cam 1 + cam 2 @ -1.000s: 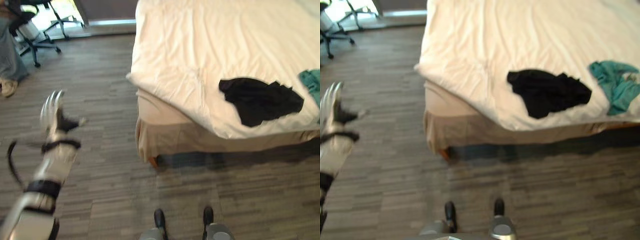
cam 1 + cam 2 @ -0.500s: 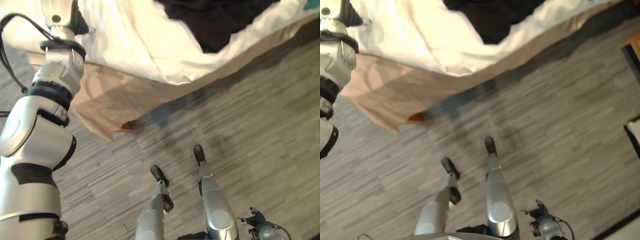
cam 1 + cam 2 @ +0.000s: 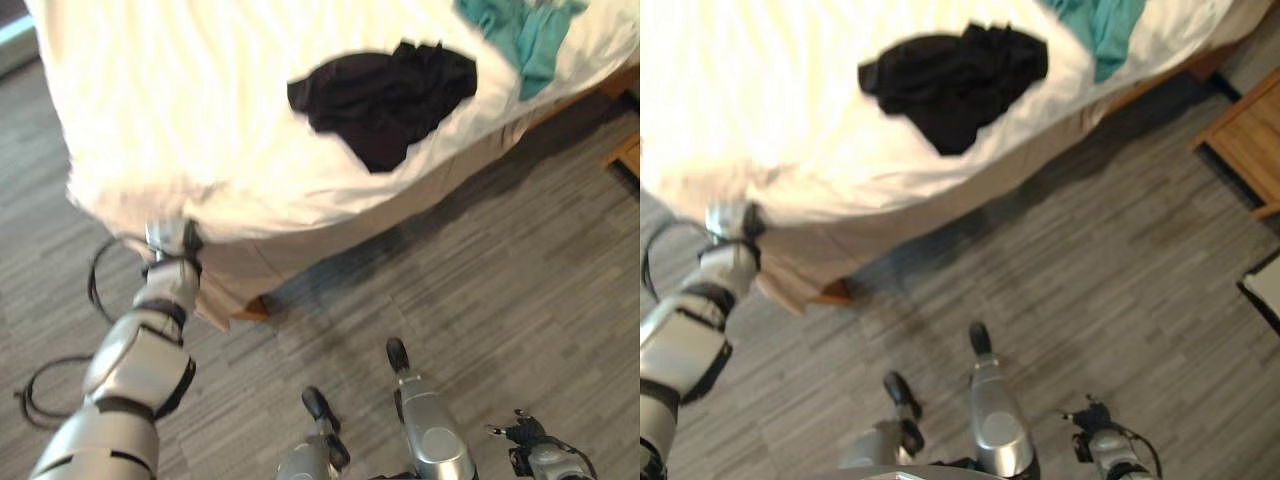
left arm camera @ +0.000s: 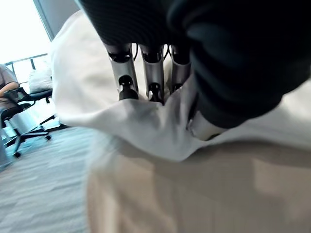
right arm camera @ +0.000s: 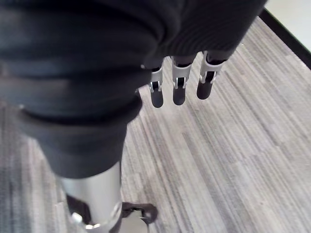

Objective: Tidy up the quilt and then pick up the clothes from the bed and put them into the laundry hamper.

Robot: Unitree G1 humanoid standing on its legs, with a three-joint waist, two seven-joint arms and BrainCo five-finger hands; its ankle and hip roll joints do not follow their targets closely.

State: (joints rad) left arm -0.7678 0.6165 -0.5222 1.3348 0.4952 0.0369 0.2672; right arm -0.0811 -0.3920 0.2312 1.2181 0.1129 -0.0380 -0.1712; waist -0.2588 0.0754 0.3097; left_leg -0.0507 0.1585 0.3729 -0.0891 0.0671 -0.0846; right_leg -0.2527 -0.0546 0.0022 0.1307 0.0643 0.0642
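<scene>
A white quilt (image 3: 200, 100) covers the bed. A black garment (image 3: 385, 95) lies crumpled on it near the front edge. A teal garment (image 3: 520, 30) lies further right, near the bed's front edge. My left hand (image 3: 170, 240) is at the quilt's near left corner. In the left wrist view its fingers (image 4: 155, 82) and thumb (image 4: 204, 127) pinch a bunched fold of the quilt (image 4: 146, 126). My right hand (image 3: 530, 450) hangs low at the right over the floor, its fingers (image 5: 178, 90) relaxed and holding nothing.
A beige bed skirt (image 3: 330, 235) hangs below the quilt over the grey plank floor (image 3: 520, 280). A wooden nightstand (image 3: 1245, 140) stands at the right, with a dark-edged thing (image 3: 1265, 290) below it. A seated person (image 4: 6, 87) and an office chair (image 4: 24, 111) are beyond the bed.
The camera has swung, shifting the whole picture. My left hand, raised over the floor a second ago, has come to the quilt's corner and closed on the cloth.
</scene>
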